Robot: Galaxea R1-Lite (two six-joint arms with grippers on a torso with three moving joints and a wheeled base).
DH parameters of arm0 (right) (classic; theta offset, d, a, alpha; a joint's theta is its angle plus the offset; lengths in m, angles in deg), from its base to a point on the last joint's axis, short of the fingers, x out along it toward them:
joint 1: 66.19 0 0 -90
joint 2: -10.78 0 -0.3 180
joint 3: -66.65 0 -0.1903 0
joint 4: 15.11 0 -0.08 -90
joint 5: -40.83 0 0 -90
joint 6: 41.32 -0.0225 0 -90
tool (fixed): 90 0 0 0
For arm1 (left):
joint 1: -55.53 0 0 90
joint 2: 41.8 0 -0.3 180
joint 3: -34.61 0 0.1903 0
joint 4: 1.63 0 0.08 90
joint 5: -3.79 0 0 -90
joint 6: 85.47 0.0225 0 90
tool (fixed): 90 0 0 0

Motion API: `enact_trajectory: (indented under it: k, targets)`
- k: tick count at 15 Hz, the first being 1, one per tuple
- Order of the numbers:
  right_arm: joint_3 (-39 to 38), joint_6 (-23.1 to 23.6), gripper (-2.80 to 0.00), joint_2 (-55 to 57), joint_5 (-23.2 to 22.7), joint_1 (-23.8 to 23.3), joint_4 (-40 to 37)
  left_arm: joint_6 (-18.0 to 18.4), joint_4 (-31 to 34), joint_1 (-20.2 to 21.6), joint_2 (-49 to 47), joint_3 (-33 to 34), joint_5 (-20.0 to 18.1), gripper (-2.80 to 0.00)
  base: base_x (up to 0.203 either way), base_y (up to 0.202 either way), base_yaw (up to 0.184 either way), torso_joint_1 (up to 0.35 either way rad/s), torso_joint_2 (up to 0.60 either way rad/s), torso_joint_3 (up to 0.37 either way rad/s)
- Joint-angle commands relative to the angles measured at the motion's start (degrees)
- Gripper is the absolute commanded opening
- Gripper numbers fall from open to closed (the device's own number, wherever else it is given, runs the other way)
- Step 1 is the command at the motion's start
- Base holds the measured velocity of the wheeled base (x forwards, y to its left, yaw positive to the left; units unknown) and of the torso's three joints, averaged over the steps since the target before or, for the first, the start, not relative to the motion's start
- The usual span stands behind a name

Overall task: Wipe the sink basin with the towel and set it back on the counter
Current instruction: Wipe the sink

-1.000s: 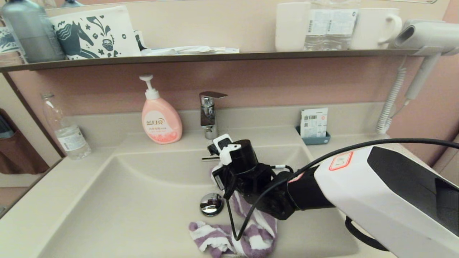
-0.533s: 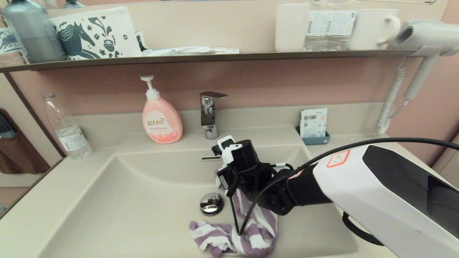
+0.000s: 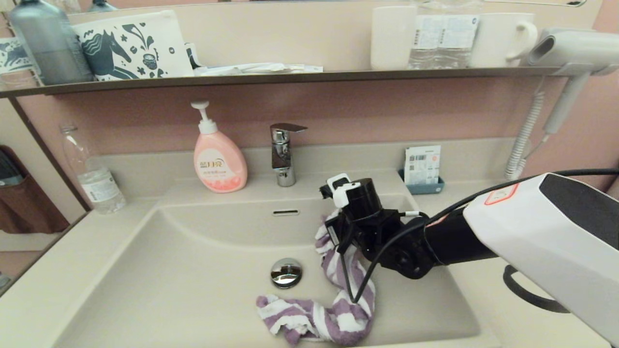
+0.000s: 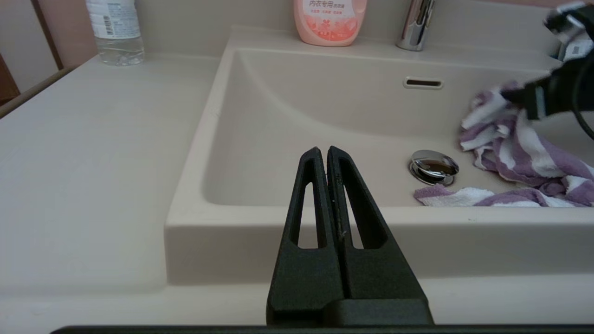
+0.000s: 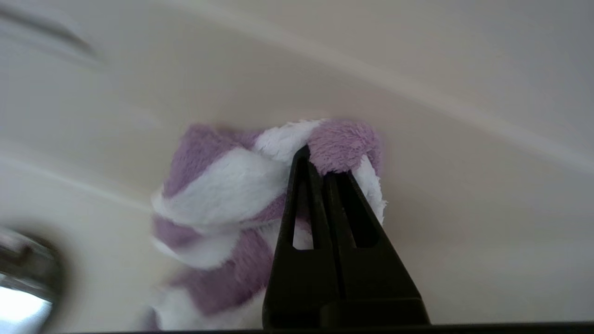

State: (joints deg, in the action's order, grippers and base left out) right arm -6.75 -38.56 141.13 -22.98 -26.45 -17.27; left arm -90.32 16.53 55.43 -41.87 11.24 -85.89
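Observation:
The cream-beige sink basin [image 3: 193,270] has a chrome drain plug [image 3: 286,271] and an overflow slot [image 3: 286,211]. A purple-and-white striped towel [image 3: 338,309] lies in it, right of the drain, with one end lifted up. My right gripper [image 5: 320,162] is shut on that lifted end of the towel [image 5: 222,185], low in the basin near its right back slope. In the head view the wrist hides the fingers. My left gripper [image 4: 323,150] is shut and empty, parked before the basin's front rim, out of the head view. The counter [image 3: 43,275] flanks the basin.
Along the back edge stand a pink soap bottle [image 3: 218,157], the chrome faucet [image 3: 283,152] and a small blue tray with cards [image 3: 424,169]. A clear water bottle [image 3: 92,179] stands at the far left. Above are a dark shelf [image 3: 290,76] and a hair dryer [image 3: 570,53].
My right arm has moved right and slightly toward the back, pulling the towel's lifted end with it. The overflow slot now shows. The towel's lower folds stay by the front.

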Motion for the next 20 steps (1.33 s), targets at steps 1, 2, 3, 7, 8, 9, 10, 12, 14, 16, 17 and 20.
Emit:
enact_trajectory:
  k: [1,2,3,7,8,9,10,12,14,16,17,20]
  targets:
    - [-3.8,0.1,-2.80,-3.3,-0.3,0.2,0.0,-0.1,-0.1,0.0,0.0,0.0,0.0,-2.80,0.000,0.000,0.000,0.000,0.00,0.000]
    - [-4.5,0.0,-2.80,-4.0,-0.3,0.3,0.1,-0.1,-0.1,0.0,0.0,0.0,0.0,-2.80,0.000,0.000,0.000,0.000,0.00,0.000]
    - [-4.5,-0.3,-2.80,-4.2,-0.4,0.6,0.1,0.0,-0.1,0.0,0.0,0.0,0.0,-2.80,0.000,0.000,0.000,0.000,0.00,0.000]
    - [-4.7,-0.8,-2.80,-6.5,-3.2,5.8,-3.1,-0.1,-0.1,0.0,0.0,0.0,0.0,-2.80,0.000,0.000,0.000,0.000,0.00,0.000]
    - [-4.4,-0.9,-2.80,-6.4,-3.7,7.4,-4.6,0.0,-0.1,0.0,0.0,0.0,0.0,-2.80,0.000,0.000,0.000,0.000,0.00,0.000]
    - [-4.2,-0.9,-2.80,-6.1,-4.3,9.2,-5.1,-0.1,-0.1,0.0,0.0,0.0,0.0,-2.80,0.000,0.000,0.000,0.000,0.00,0.000]
    - [-3.9,-0.9,-2.80,-5.5,-5.4,10.4,-5.2,-0.1,-0.1,0.0,0.0,0.0,0.0,-2.80,0.000,0.000,0.000,0.000,0.00,0.000]
    - [-1.1,-0.8,-2.80,-3.1,-6.0,11.4,-5.4,-0.1,-0.1,0.0,0.0,0.0,0.0,-2.80,0.000,0.000,0.000,0.000,0.00,0.000]
    - [3.9,-0.6,-2.80,-0.4,-6.0,11.5,-6.7,-0.1,-0.1,0.0,0.0,0.0,0.0,-2.80,0.000,0.000,0.000,0.000,0.00,0.000]
    - [10.0,-0.5,-2.80,2.2,-5.8,11.4,-10.4,-0.1,-0.1,0.0,0.0,0.0,0.0,-2.80,0.000,0.000,0.000,0.000,0.00,0.000]
    - [14.0,-0.4,-2.80,3.6,-5.7,11.3,-12.6,-0.1,-0.1,0.0,0.0,0.0,0.0,-2.80,0.000,0.000,0.000,0.000,0.00,0.000]
    - [24.8,0.0,-2.80,8.3,-4.9,10.1,-18.6,-0.1,-0.1,0.0,0.0,0.0,0.0,-2.80,0.000,0.000,0.000,0.000,0.00,0.000]
